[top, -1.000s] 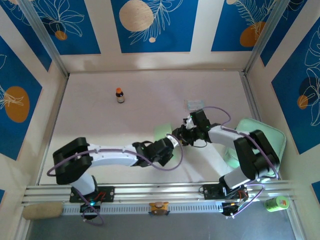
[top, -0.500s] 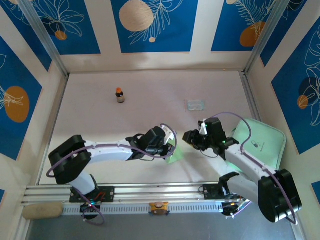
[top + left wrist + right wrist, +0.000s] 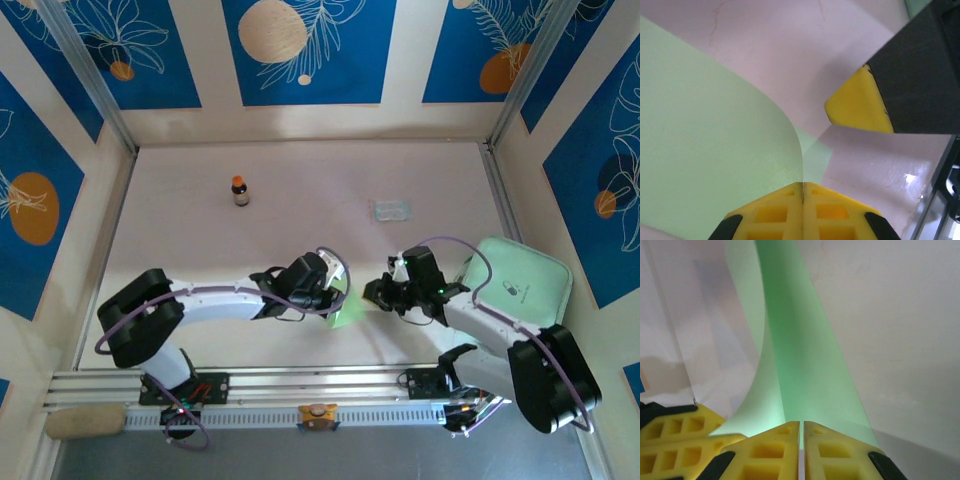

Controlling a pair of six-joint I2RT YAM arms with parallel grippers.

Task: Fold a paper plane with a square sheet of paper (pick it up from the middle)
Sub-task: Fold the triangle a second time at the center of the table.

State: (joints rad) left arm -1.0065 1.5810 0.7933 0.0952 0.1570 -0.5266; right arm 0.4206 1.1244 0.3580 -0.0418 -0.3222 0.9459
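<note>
Pale green thin square sheet of paper [image 3: 715, 140] bowed between the two hands, left hand [image 3: 802, 194] pinching one edge, fingers pressed together, right hand [image 3: 801, 429] just opposite, closing at the other edge, pinkish counter [image 3: 300, 190] beneath.

1 brown bottle [image 3: 240, 190] (orange cap) far back, perhaps a clear packet [image 3: 390, 209], mint tray [image 3: 535, 272] right

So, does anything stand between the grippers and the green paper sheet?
Nothing visible does. The left gripper is shut on the edge of the square sheet of paper. The right gripper is closing just at the sheet; it does not pinch it yet.
</note>
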